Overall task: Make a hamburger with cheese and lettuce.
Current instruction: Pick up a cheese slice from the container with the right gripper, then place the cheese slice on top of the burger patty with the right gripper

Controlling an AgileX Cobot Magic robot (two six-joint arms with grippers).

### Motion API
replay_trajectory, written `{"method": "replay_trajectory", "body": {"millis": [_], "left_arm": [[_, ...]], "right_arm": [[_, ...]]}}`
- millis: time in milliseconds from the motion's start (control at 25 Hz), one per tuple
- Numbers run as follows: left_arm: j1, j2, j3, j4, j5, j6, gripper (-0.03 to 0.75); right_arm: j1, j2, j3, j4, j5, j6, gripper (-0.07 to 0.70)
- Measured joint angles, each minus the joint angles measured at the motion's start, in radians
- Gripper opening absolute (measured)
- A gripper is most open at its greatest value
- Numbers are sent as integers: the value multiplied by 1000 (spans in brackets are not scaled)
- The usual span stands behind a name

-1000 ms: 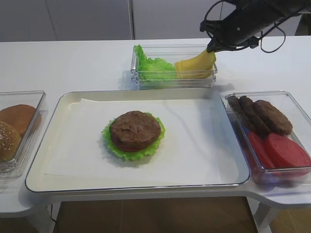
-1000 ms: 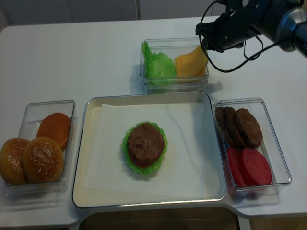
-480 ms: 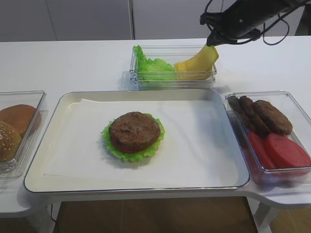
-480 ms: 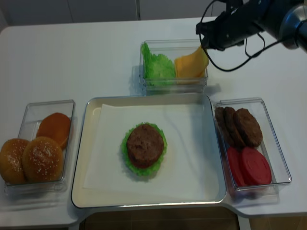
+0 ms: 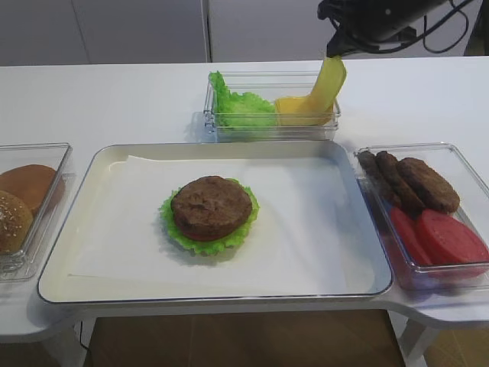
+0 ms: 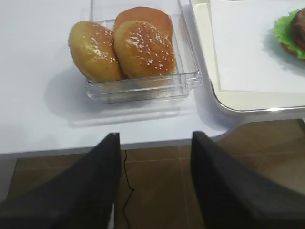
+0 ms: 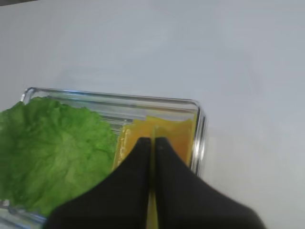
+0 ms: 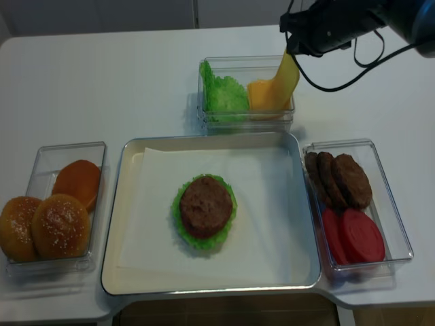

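Observation:
The hamburger (image 5: 211, 206), a brown patty on a frilly green lettuce leaf (image 5: 173, 229), sits mid-tray on white paper; it also shows in the second high view (image 8: 205, 207). My right gripper (image 5: 335, 53) is shut on the top edge of a yellow cheese slice (image 5: 328, 82), which hangs from it over the clear box (image 5: 214, 126). In the right wrist view the fingers (image 7: 138, 167) pinch the slice's edge (image 7: 152, 217) above the yellow bundle (image 7: 167, 133). My left gripper (image 6: 155, 138) is open and empty past the table's front edge, near the buns (image 6: 143, 47).
The clear box at the back holds a heap of green leaves (image 5: 241, 107) and the yellow bundle (image 5: 294, 109). A box at the right holds loose patties (image 5: 412, 183) and red tomato slices (image 5: 439, 237). A bun box (image 5: 30, 199) stands left of the metal tray (image 5: 99, 164).
My right gripper has risen with the cheese slice; the slice now hangs nearly upright, its lower end still at the box. The left arm has not moved.

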Motion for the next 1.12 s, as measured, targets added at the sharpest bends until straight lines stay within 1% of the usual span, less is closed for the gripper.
{"method": "replay_trajectory", "body": {"millis": [400,680,840,960,1120], "left_arm": [[0,0,0,0,0,0,358],[0,0,0,0,0,0,358],[0,0,0,0,0,0,358],[0,0,0,0,0,0,358],[0,0,0,0,0,0,358]], "right_arm": [[0,-212,0,17,111,6,5],[0,-367,0,21,214,69,4],[2,-436,0,21,261,114,4],[40,-487,37,-3,269,140,5],[132,-551,125,-70,286,166,4]]}}
